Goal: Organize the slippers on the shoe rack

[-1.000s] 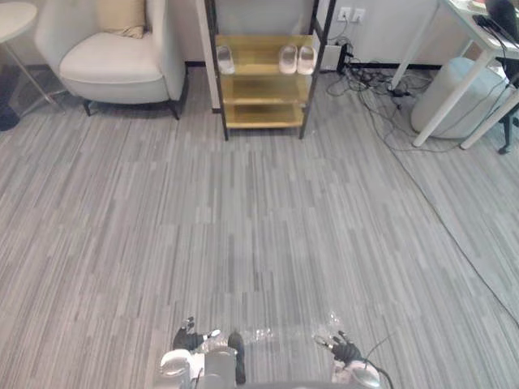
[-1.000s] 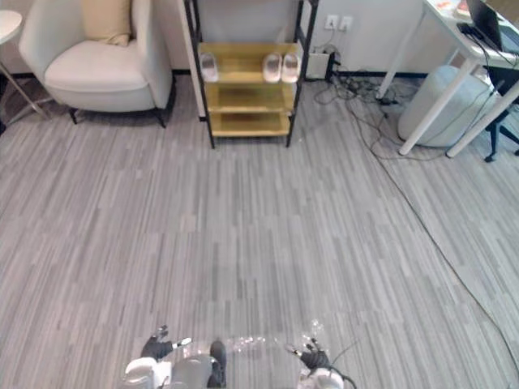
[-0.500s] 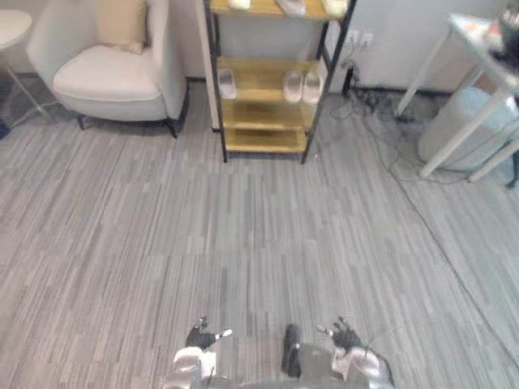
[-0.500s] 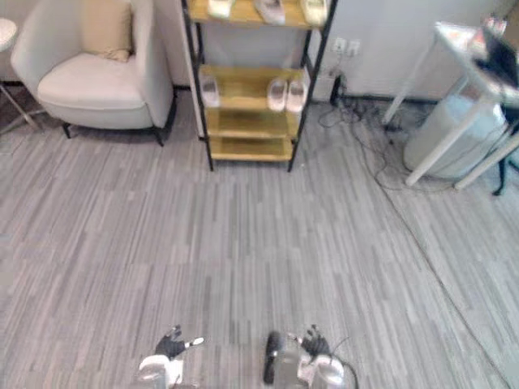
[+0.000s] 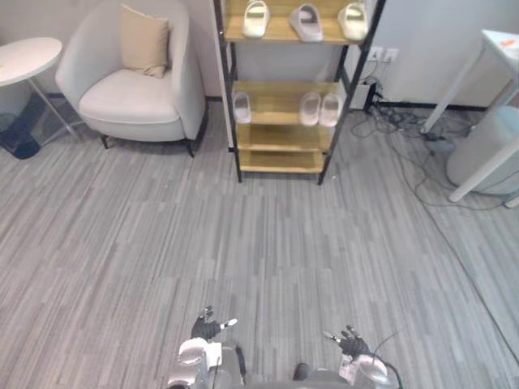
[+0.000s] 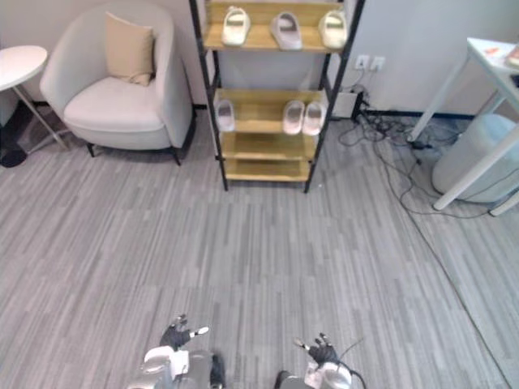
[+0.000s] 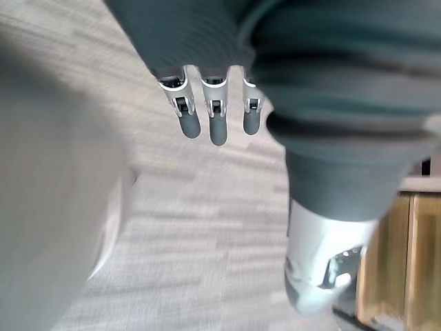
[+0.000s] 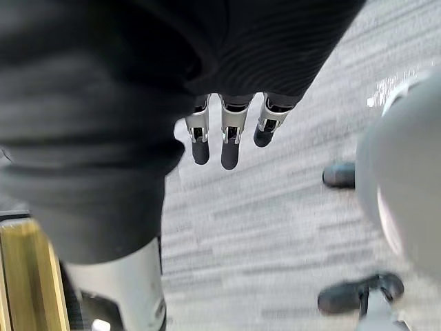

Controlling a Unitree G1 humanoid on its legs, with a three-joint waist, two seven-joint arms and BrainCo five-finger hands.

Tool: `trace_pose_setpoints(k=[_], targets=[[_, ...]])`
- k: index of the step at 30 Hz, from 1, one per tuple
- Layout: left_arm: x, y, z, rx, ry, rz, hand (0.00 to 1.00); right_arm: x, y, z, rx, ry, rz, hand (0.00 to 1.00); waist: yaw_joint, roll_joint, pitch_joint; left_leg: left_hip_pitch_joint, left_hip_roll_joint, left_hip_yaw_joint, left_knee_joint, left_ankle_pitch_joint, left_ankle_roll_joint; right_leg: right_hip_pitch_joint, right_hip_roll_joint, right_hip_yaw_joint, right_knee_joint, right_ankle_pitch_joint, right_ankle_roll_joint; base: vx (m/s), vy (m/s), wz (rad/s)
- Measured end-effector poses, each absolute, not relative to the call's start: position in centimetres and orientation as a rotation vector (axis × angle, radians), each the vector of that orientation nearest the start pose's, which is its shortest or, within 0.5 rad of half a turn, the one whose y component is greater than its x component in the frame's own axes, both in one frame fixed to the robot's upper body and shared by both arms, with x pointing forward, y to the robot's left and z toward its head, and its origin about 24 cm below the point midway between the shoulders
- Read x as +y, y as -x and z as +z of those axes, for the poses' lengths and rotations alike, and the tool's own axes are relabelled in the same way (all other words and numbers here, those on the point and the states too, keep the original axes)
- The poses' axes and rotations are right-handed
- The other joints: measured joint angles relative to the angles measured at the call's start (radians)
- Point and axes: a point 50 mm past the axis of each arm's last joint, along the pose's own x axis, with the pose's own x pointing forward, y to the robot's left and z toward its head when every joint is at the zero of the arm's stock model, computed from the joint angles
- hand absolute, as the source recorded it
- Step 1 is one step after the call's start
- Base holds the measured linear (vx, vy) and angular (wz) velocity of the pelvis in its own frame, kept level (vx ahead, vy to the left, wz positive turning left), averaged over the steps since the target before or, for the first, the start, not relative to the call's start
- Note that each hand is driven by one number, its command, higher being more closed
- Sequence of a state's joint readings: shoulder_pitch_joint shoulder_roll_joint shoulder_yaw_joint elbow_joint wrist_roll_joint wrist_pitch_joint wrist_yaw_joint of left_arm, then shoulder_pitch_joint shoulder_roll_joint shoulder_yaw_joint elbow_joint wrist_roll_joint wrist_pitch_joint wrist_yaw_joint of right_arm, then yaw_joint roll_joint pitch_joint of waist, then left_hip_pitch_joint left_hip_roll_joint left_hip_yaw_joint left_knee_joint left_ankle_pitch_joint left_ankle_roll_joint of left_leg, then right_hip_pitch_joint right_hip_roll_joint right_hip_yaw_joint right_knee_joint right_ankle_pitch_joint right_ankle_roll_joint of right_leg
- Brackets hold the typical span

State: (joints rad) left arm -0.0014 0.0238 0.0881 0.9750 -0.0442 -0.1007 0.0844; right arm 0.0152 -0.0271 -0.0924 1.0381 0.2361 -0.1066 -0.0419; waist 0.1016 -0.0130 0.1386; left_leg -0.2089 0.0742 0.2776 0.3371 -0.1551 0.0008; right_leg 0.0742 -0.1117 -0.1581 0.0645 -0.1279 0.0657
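Nearest you, your left hand [image 5: 208, 327] and right hand [image 5: 349, 345] hang low over the grey floor [image 5: 268, 243], fingers straight and empty. Far ahead stands the shoe rack [image 5: 273, 96]. Its middle shelf carries a single slipper [image 5: 242, 106] on the left and a slipper pair [image 5: 319, 109] on the right. Above, the top shelf carries three slippers [image 5: 306, 22].

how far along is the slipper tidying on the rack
Done: six slippers sit on the shoe rack, three on top, three a shelf lower. In hand: nothing; left hand and right hand hang open, far from it. Left: probably pairing the lone slipper.
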Motion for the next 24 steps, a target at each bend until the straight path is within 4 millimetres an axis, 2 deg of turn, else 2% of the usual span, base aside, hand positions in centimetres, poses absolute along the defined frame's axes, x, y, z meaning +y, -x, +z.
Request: trace_pose_setpoints(k=[3, 4, 5, 6, 7, 8, 9, 10, 12, 14, 15, 16, 17, 18, 19, 20, 21, 23, 24], targets=[[17.9, -14.2, -14.4, 0.890, 0.022, 0.214, 0.00, -16.8, -13.4, -15.1, 0.927, -0.223, -0.260, 0.00, 0.014, -0.001, -0.008, 0.077, -0.007, 0.041, 0.006, -0.005, 0.008, 0.021, -0.018, 0.053, 0.063, 0.041, 0.002, 0.37, 0.166, -0.36], [17.7, -13.8, -14.6, 0.904, 0.022, 0.207, 0.00, -16.7, -12.9, -15.2, 0.934, -0.228, -0.260, 0.00, 0.014, -0.002, -0.026, 0.123, -0.019, 0.041, -0.047, -0.014, 0.021, -0.021, -0.027, 0.066, 0.181, 0.024, 0.028, 0.25, 0.114, -0.42], [17.1, -13.6, -14.7, 0.911, 0.017, 0.184, 0.00, -16.7, -12.6, -15.3, 0.939, -0.228, -0.263, 0.00, 0.012, 0.008, -0.041, 0.155, -0.023, 0.039, -0.090, -0.047, 0.023, -0.091, -0.032, 0.082, 0.345, 0.000, 0.065, 0.25, 0.120, -0.24], [16.7, -13.8, -14.7, 0.912, 0.003, 0.155, 0.00, -16.7, -12.5, -15.3, 0.940, -0.230, -0.264, 0.00, 0.008, 0.006, -0.039, 0.199, -0.034, 0.037, -0.123, -0.087, 0.021, -0.176, -0.049, 0.097, 0.548, -0.008, 0.088, 0.27, 0.102, -0.01], [16.9, -14.5, -14.4, 0.898, -0.021, 0.137, 0.00, -16.4, -13.0, -15.0, 0.920, -0.229, -0.249, 0.00, 0.002, -0.024, -0.024, 0.239, -0.063, 0.032, -0.126, -0.099, 0.028, -0.265, -0.091, 0.110, 0.752, 0.016, 0.096, 0.25, 0.051, 0.15], [16.9, -14.5, -14.5, 0.902, -0.026, 0.133, 0.00, -16.5, -13.0, -15.0, 0.917, -0.225, -0.244, 0.00, -0.010, -0.029, -0.018, 0.265, -0.074, 0.026, -0.124, -0.112, 0.030, -0.299, -0.115, 0.101, 0.847, 0.013, 0.082, 0.42, 0.025, 0.31], [16.8, -14.2, -14.7, 0.917, -0.029, 0.126, 0.00, -16.7, -13.0, -15.0, 0.915, -0.218, -0.247, 0.00, -0.024, -0.033, -0.019, 0.312, -0.073, 0.009, -0.128, -0.127, 0.031, -0.322, -0.133, 0.050, 0.918, -0.023, 0.040, 0.37, -0.011, 0.37], [16.8, -14.1, -14.8, 0.929, -0.029, 0.126, 0.00, -16.8, -13.1, -14.9, 0.914, -0.212, -0.247, 0.00, -0.032, -0.033, -0.017, 0.366, -0.063, -0.008, -0.154, -0.130, 0.031, -0.332, -0.134, -0.006, 0.926, -0.068, 0.013, 0.46, -0.048, 0.44], [16.8, -14.1, -14.8, 0.940, -0.031, 0.126, 0.00, -16.9, -13.3, -14.8, 0.904, -0.197, -0.238, 0.00, -0.050, -0.026, -0.016, 0.408, -0.035, -0.027, -0.186, -0.129, 0.030, -0.361, -0.112, -0.086, 0.846, -0.117, -0.018, 0.33, -0.092, 0.42], [16.8, -14.1, -14.9, 0.943, -0.033, 0.126, 0.00, -17.2, -13.9, -14.6, 0.891, -0.176, -0.224, 0.00, -0.058, -0.018, -0.012, 0.427, 0.003, -0.050, -0.195, -0.129, 0.030, -0.411, -0.053, -0.128, 0.605, -0.109, -0.033, 0.43, -0.193, 0.40], [16.9, -13.9, -14.9, 0.947, -0.034, 0.127, 0.00, -17.3, -14.0, -14.6, 0.890, -0.172, -0.225, 0.00, -0.058, -0.019, -0.011, 0.439, 0.010, -0.067, -0.196, -0.129, 0.029, -0.418, -0.014, -0.111, 0.428, -0.044, -0.045, 0.43, -0.226, 0.32], [16.9, -13.8, -14.9, 0.950, -0.035, 0.127, 0.00, -17.4, -13.8, -14.7, 0.895, -0.169, -0.225, 0.00, -0.059, -0.024, -0.011, 0.447, 0.007, -0.076, -0.196, -0.131, 0.026, -0.413, 0.004, -0.090, 0.316, 0.021, -0.050, 0.48, -0.257, 0.44], [17.5, -13.7, -14.9, 0.952, -0.049, 0.132, 0.00, -17.7, -13.3, -14.9, 0.909, -0.165, -0.231, 0.00, -0.070, -0.053, -0.002, 0.476, -0.018, -0.107, -0.193, -0.147, -0.019, -0.382, 0.013, -0.041, 0.156, 0.247, -0.102, 0.46, -0.225, 0.10], [16.6, -13.6, -15.2, 0.966, -0.026, 0.122, 0.00, -18.8, -14.3, -14.4, 0.887, -0.131, -0.236, 0.00, -0.063, 0.015, 0.005, 0.486, 0.031, -0.131, -0.191, -0.155, -0.040, -0.368, 0.059, -0.047, 0.174, 0.237, -0.105, 0.44, -0.194, 0.00], [16.5, -13.7, -15.2, 0.967, -0.026, 0.120, 0.00, -19.1, -14.4, -14.4, 0.885, -0.122, -0.240, 0.00, -0.063, 0.022, 0.004, 0.486, 0.032, -0.147, -0.190, -0.147, -0.046, -0.367, 0.064, -0.044, 0.174, 0.212, -0.104, 0.46, -0.191, -0.32], [16.1, -13.9, -15.2, 0.967, -0.019, 0.114, 0.00, -19.7, -14.5, -14.4, 0.891, -0.115, -0.252, 0.00, -0.066, 0.049, 0.007, 0.490, 0.055, -0.166, -0.179, -0.127, -0.061, -0.367, 0.088, -0.051, 0.188, 0.178, -0.111, 0.38, -0.157, -0.08], [16.1, -14.0, -15.1, 0.966, -0.019, 0.113, 0.00, -19.7, -14.1, -14.6, 0.910, -0.125, -0.263, 0.00, -0.071, 0.052, 0.008, 0.483, 0.065, -0.182, -0.149, -0.117, -0.075, -0.359, 0.095, -0.056, 0.197, 0.157, -0.114, 0.45, -0.211, -0.02], [15.9, -13.6, -15.4, 0.984, -0.001, 0.120, 0.00, -19.9, -13.3, -15.0, 0.938, -0.134, -0.283, 0.00, -0.073, 0.053, 0.016, 0.404, 0.096, -0.234, 0.111, -0.088, -0.123, -0.277, 0.117, -0.079, 0.171, 0.110, -0.120, 0.36, -0.175, 0.26], [15.9, -14.2, -15.1, 0.958, 0.016, 0.133, 0.00, -19.9, -12.7, -15.1, 0.948, -0.130, -0.280, 0.00, -0.075, 0.048, 0.022, 0.309, 0.110, -0.245, 0.325, -0.003, -0.126, -0.227, 0.120, -0.085, 0.155, 0.091, -0.123, 0.28, -0.124, 0.26]])
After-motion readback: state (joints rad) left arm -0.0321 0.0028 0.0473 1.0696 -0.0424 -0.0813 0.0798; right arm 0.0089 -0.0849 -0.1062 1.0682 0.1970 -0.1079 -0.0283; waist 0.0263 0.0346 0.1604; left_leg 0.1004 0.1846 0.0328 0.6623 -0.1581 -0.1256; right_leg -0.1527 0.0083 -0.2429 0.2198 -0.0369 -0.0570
